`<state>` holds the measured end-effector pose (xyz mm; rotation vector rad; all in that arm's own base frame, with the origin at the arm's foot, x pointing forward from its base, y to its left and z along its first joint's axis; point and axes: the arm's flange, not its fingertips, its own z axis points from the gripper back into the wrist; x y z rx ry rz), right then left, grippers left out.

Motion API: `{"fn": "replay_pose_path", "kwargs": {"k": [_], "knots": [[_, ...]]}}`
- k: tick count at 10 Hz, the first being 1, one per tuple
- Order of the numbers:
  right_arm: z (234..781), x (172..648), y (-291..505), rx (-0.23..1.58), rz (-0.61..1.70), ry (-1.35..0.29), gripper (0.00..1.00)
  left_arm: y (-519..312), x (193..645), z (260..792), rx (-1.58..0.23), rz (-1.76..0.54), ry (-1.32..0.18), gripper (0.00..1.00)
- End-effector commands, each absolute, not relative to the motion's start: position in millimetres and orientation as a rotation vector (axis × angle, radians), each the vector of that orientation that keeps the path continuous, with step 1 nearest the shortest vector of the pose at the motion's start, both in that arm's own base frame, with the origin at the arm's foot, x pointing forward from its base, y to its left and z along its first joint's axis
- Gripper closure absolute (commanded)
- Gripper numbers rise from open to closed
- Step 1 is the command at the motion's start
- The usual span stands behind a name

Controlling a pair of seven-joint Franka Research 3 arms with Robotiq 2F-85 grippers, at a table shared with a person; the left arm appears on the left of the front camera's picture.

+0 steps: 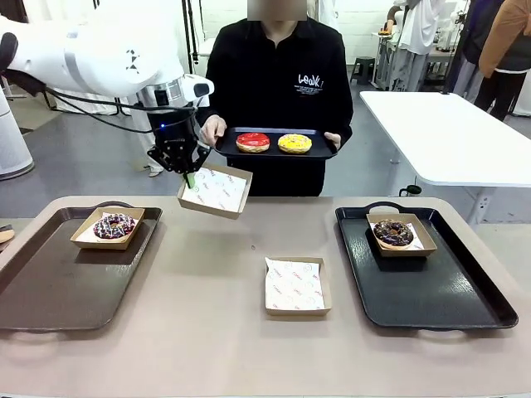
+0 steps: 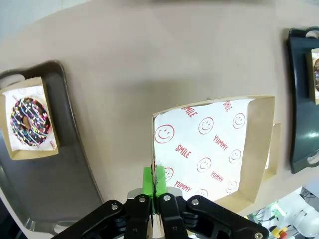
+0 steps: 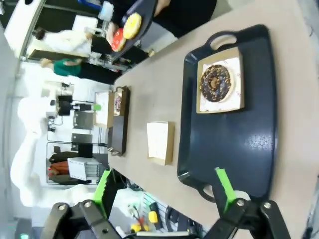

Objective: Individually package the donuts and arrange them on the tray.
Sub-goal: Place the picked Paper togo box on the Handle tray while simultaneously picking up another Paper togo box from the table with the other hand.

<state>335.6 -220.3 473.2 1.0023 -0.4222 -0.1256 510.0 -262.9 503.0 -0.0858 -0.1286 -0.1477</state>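
1. The square brown paper-lined box [image 1: 217,191], pinched by one wall in the left gripper [image 1: 191,176] just below the person's black tray [image 1: 228,148], may be tipped or dropped.
2. The red-glazed donut [image 1: 253,142] and yellow sprinkled donut [image 1: 294,143] are carried on that tray.
3. The right gripper [image 3: 163,185] is spread wide, well apart from it.

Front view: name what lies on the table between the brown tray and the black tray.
One empty paper-lined box lies there, nearer the black tray than the brown tray; the front view shows it.
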Motion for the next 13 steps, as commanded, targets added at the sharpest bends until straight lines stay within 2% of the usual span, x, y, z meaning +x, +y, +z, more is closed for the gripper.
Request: {"fn": "replay_pose_path", "kwargs": {"k": [1,6,7,8,13], "knots": [[441,363,-242,1.081,-0.088,-0.370,0.00,-271,529,508,-0.058,-0.134,-0.120,1.00],[396,386,-262,1.144,-0.033,-0.320,0.00,-273,557,500,-0.087,-0.098,-0.116,1.00],[396,391,-255,1.139,0.000,-0.363,0.00,-270,550,498,-0.096,-0.113,-0.110,1.00],[392,381,-253,1.123,-0.047,-0.289,0.00,-270,550,498,-0.096,-0.113,-0.110,1.00],[392,381,-253,1.123,-0.047,-0.289,0.00,-270,550,498,-0.096,-0.113,-0.110,1.00]]}}
